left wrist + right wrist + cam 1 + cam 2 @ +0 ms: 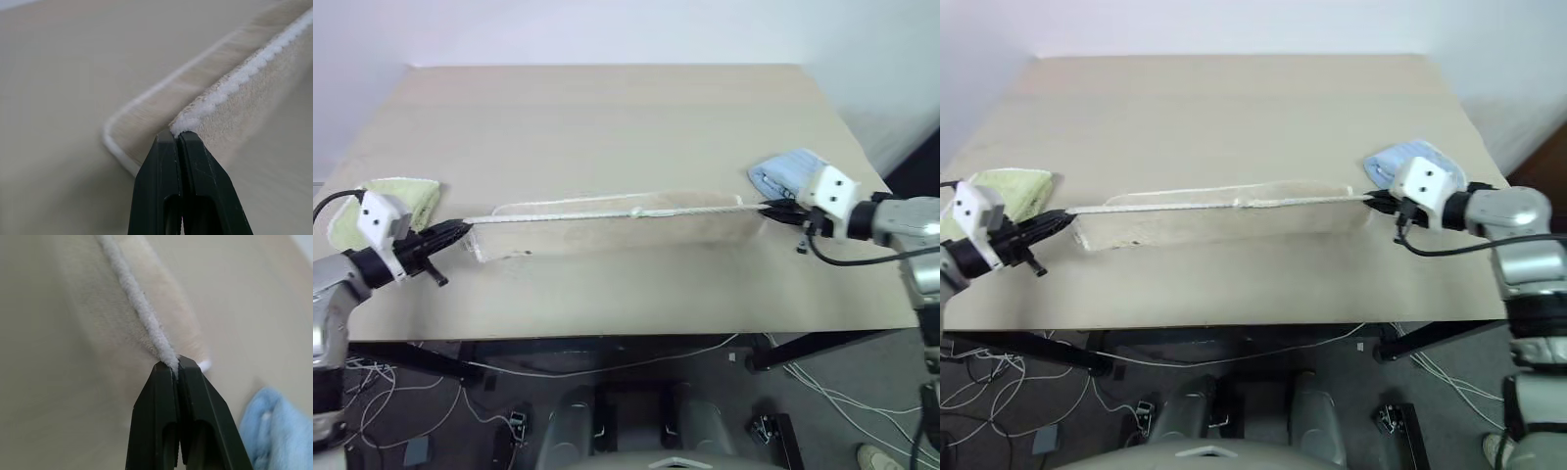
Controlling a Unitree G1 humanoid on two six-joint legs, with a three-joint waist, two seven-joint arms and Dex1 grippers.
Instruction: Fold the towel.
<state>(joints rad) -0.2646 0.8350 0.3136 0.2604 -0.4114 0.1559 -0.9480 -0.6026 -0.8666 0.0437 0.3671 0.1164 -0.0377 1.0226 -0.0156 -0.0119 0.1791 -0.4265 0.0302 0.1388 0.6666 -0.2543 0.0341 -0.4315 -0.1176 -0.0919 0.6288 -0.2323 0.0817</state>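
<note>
The beige towel (607,230) with white corded trim hangs stretched across the near half of the table, its lower part resting on the tabletop. My left gripper (460,229) is shut on its left corner; the wrist view shows the fingertips (168,147) pinching the trim. My right gripper (766,208) is shut on the right corner, where the cord (142,308) runs into the closed fingers. A small dark mark (526,253) sits near the towel's lower left.
A fluffy light-green towel (406,201) lies at the table's left edge beside my left arm. A light-blue towel (781,171) lies at the right edge behind my right gripper. The wooden table (607,117) stretches away beyond the towel. Cables lie on the floor below.
</note>
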